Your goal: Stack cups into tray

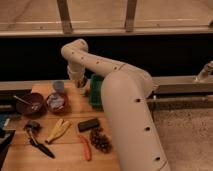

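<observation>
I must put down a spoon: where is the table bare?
Bare wood at the front edge, between black tool and carrot. The back is crowded: red bowl, cream cup by the end effector, green tray.

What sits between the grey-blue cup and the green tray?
In the camera view, the gripper, with a cream-white cup at its tip, beside the tray.

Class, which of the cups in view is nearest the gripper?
The cream-white cup, right at the gripper, which hangs beside the green tray's left wall. The pale grey-blue cup stands further left, apart from it.
</observation>
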Controlling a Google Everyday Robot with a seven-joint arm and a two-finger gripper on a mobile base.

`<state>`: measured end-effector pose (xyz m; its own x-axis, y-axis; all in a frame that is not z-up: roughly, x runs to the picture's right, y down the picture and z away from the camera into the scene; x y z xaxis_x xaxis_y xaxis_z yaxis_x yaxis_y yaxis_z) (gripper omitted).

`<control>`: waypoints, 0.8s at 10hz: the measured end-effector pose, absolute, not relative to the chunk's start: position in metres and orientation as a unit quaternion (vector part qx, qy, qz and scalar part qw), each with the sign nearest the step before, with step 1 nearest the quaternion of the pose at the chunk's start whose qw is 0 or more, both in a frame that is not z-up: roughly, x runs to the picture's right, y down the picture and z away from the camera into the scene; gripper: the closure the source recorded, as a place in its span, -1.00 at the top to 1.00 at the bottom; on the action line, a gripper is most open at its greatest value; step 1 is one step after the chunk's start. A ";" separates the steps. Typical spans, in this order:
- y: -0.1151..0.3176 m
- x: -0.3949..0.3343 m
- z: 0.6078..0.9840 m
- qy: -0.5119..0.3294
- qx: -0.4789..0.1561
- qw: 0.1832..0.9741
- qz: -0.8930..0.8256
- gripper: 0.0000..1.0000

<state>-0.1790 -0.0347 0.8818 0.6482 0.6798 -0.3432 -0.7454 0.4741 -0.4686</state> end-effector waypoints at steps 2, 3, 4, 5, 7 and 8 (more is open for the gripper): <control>-0.032 -0.189 0.880 0.050 -0.305 0.858 0.411 0.14; -0.031 -0.194 0.879 0.048 -0.307 0.859 0.407 0.35; -0.030 -0.198 0.877 0.048 -0.309 0.860 0.404 0.55; -0.030 -0.199 0.877 0.047 -0.309 0.860 0.403 0.60; -0.030 -0.200 0.873 0.046 -0.307 0.862 0.400 0.60; -0.031 -0.200 0.872 0.046 -0.306 0.863 0.400 0.60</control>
